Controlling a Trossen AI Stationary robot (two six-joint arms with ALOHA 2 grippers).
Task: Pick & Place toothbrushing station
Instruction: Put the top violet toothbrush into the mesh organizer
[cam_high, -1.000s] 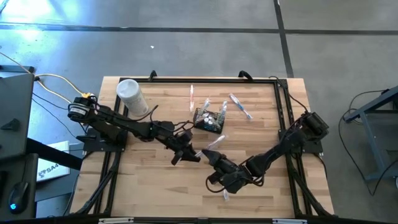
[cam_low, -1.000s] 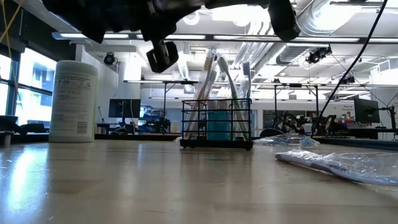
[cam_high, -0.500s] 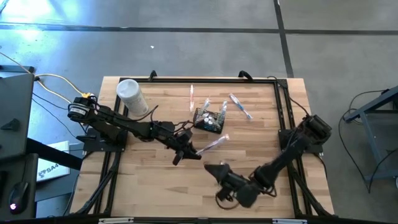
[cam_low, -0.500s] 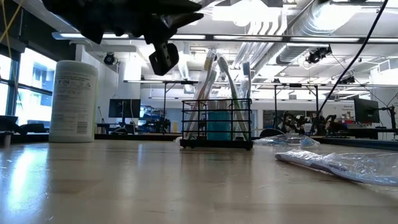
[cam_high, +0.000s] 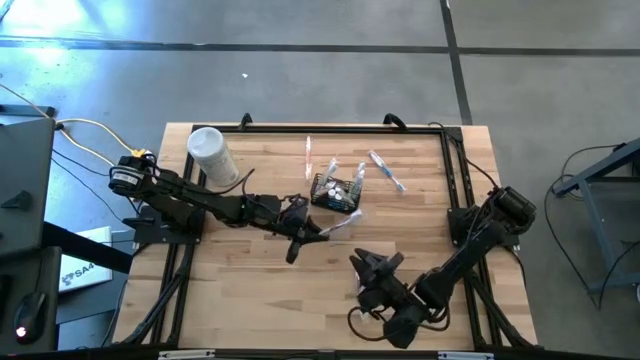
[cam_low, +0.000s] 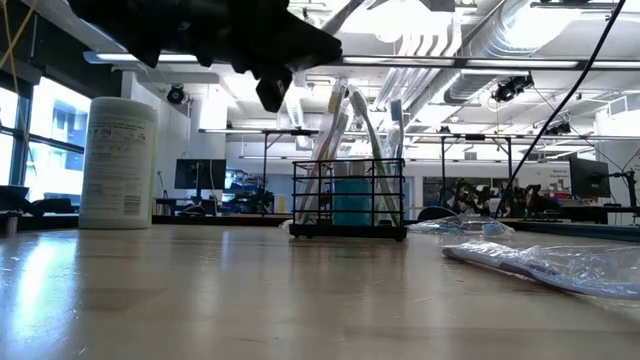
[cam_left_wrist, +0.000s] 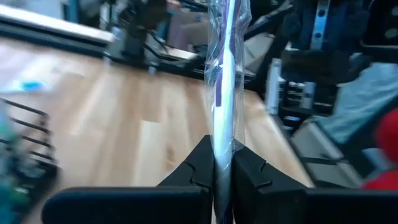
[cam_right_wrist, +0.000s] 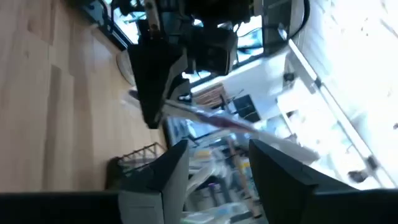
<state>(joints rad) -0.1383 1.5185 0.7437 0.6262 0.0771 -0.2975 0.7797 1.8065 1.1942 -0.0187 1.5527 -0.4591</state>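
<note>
The toothbrushing station (cam_high: 335, 190), a black wire-mesh caddy with toothbrushes standing in it, rests on the table's far middle and also shows in the low view (cam_low: 350, 200). Just nearer than it, my left gripper (cam_high: 312, 233) is shut on a plastic-wrapped toothbrush (cam_high: 340, 225), which shows in the left wrist view (cam_left_wrist: 225, 74). My right gripper (cam_high: 376, 262) stands open nearer the table's front edge, with nothing between its fingers (cam_right_wrist: 168, 177). It faces the left gripper and the wrapped toothbrush (cam_right_wrist: 211, 118). My left gripper pinches the wrapped toothbrush near one end (cam_left_wrist: 222, 152) between its two fingers. The fingers come about level from the table's left. The toothbrush sticks out ahead of them toward the table's right and far side, lifted clear of the table.
A white cylindrical container (cam_high: 210, 155) stands at the far left (cam_low: 118, 160). Wrapped toothbrushes lie beyond the caddy (cam_high: 308, 155) and to its right (cam_high: 388, 172); one shows at the right of the low view (cam_low: 540, 262). Bare wood lies at the near left.
My right gripper has opened, let go of the wrapped toothbrush and drawn back toward the table's near edge, rolling as it went. My left gripper has moved a little toward the table's far side, rolled its wrist and now holds the toothbrush alone, clear of the table.
</note>
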